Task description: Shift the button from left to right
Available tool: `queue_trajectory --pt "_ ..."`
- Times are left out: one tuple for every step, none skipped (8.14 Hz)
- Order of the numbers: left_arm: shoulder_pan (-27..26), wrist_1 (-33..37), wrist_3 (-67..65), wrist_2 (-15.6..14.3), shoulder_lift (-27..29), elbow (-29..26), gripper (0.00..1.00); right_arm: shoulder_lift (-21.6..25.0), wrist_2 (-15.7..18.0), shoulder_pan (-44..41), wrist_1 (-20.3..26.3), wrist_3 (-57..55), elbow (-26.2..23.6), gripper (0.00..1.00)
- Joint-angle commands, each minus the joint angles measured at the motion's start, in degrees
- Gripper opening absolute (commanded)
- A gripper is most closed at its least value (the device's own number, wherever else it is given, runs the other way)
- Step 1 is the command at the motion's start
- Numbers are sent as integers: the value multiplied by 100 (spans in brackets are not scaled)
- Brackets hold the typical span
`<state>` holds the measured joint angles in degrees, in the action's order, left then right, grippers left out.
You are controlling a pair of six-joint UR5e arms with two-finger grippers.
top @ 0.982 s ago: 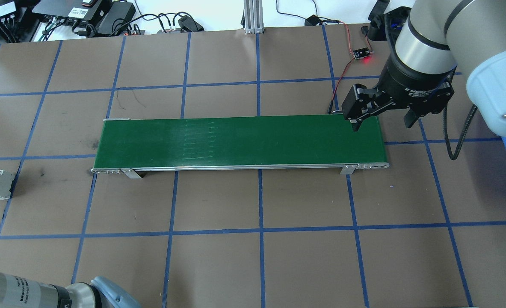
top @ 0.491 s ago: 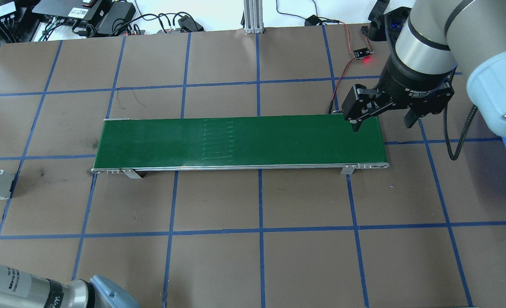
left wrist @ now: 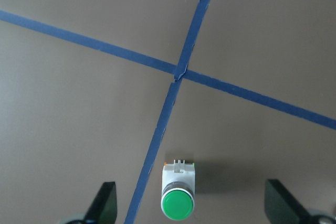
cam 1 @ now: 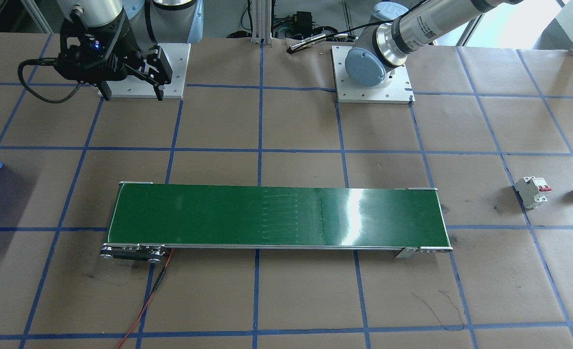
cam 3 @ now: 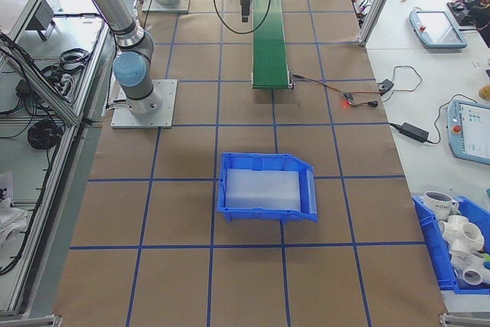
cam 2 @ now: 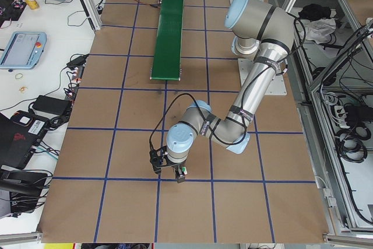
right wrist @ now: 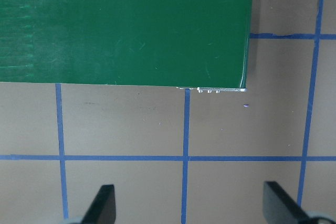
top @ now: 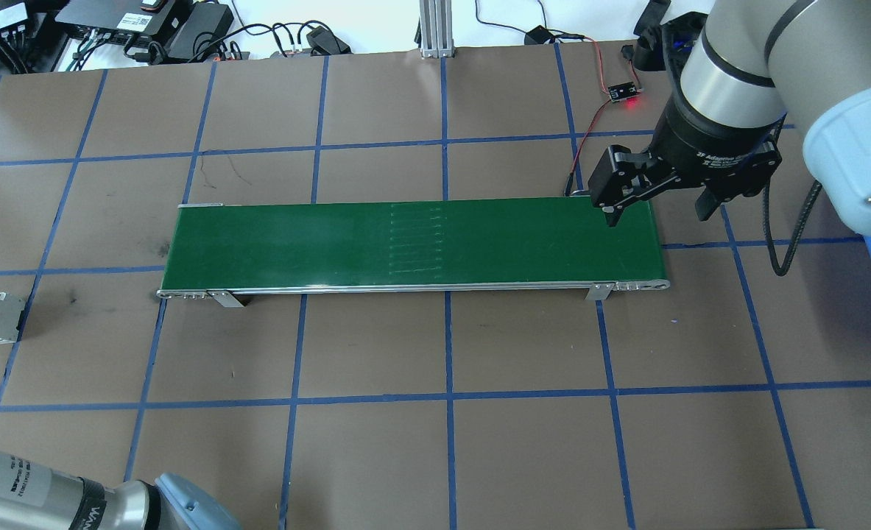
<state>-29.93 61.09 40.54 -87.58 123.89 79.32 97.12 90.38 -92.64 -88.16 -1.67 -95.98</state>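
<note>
One small push-button with a round dark-green cap (left wrist: 177,204), white-grey body and light-green base lies on the brown paper-covered table (left wrist: 79,119), just right of a blue tape line (left wrist: 157,129). The left gripper (left wrist: 191,208) is spread wide, one finger on each side of the button, touching nothing. The right gripper (right wrist: 189,205), likewise spread and empty, hangs beside the one long green conveyor belt (right wrist: 121,35). One white circuit breaker with red toggles (cam 1: 533,191) and one blue plastic bin (cam 3: 266,187) also sit on the table.

The faint seam marks (top: 414,243) on the green conveyor belt (top: 258,243) have travelled rightward along it; the left arm's forearm (top: 30,489) at the bottom-left corner has shifted slightly up in the picture.
</note>
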Motion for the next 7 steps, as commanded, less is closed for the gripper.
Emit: queue_trajectory --pt "4 35 -11 163 371 -4 100 0 6 0 0 0 0 100" --pt "13 -9 50 128 486 -13 100 0 -3 0 0 0 0 100" --pt "13 8 68 110 513 -13 100 0 6 0 0 0 0 100" --pt "13 8 59 101 514 4 100 0 6 0 0 0 0 100" --pt "13 35 68 110 522 13 100 0 6 0 0 0 0 100" --pt "13 44 68 101 522 31 100 0 6 0 9 0 0 100" --pt "13 44 68 92 522 31 100 0 6 0 9 0 0 100"
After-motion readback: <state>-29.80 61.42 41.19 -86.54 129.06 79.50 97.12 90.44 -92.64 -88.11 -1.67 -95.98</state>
